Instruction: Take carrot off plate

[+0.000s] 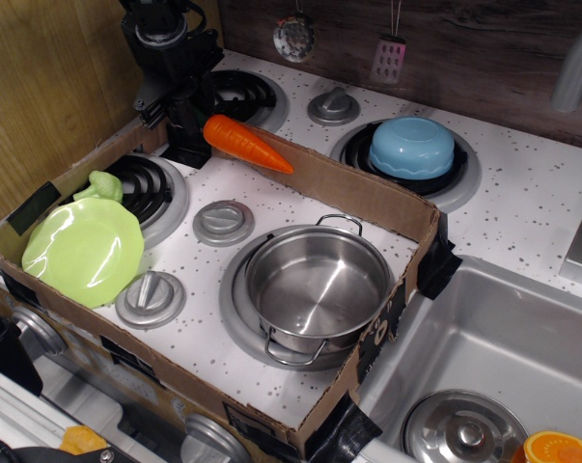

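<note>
The bright-orange carrot (248, 144) hangs level in the air over the back wall of the cardboard box, its tip pointing right. My black gripper (196, 123) is shut on its thick left end, at the back left of the stove. The lime-green plate (83, 248) with a leaf knob lies empty on the front left burner, well below and left of the carrot.
A cardboard box wall (348, 188) rings the front stove area. A steel pot (318, 283) stands on the front right burner. A light blue bowl (412, 146) lies upside down at the back right. Stove knobs (223, 221) sit between. A sink (493, 347) is to the right.
</note>
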Controlling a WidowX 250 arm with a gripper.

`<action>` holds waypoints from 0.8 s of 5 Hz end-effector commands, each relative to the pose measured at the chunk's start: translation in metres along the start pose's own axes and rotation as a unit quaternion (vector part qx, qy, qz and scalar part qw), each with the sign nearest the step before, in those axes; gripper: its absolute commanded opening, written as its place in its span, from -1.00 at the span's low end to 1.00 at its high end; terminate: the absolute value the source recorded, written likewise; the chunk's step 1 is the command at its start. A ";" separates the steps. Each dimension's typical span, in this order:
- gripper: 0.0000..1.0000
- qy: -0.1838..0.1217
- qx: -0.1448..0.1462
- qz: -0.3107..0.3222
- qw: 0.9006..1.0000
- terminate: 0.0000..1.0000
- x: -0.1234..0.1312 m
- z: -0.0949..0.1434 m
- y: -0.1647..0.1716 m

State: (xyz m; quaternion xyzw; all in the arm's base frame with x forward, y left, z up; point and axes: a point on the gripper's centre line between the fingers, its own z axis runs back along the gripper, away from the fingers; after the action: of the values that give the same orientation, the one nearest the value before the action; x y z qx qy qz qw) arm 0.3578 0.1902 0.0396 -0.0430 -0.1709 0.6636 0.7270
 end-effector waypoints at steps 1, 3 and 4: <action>1.00 -0.019 -0.003 -0.024 1.000 -1.00 0.004 0.010 -0.006; 1.00 -0.037 0.019 -0.047 0.998 -1.00 0.009 0.035 -0.003; 1.00 -0.043 0.019 -0.074 0.996 -1.00 0.010 0.047 -0.015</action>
State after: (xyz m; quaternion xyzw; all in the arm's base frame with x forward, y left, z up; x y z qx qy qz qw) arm 0.3483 0.1901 0.0566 0.0180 -0.1440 0.6168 0.7736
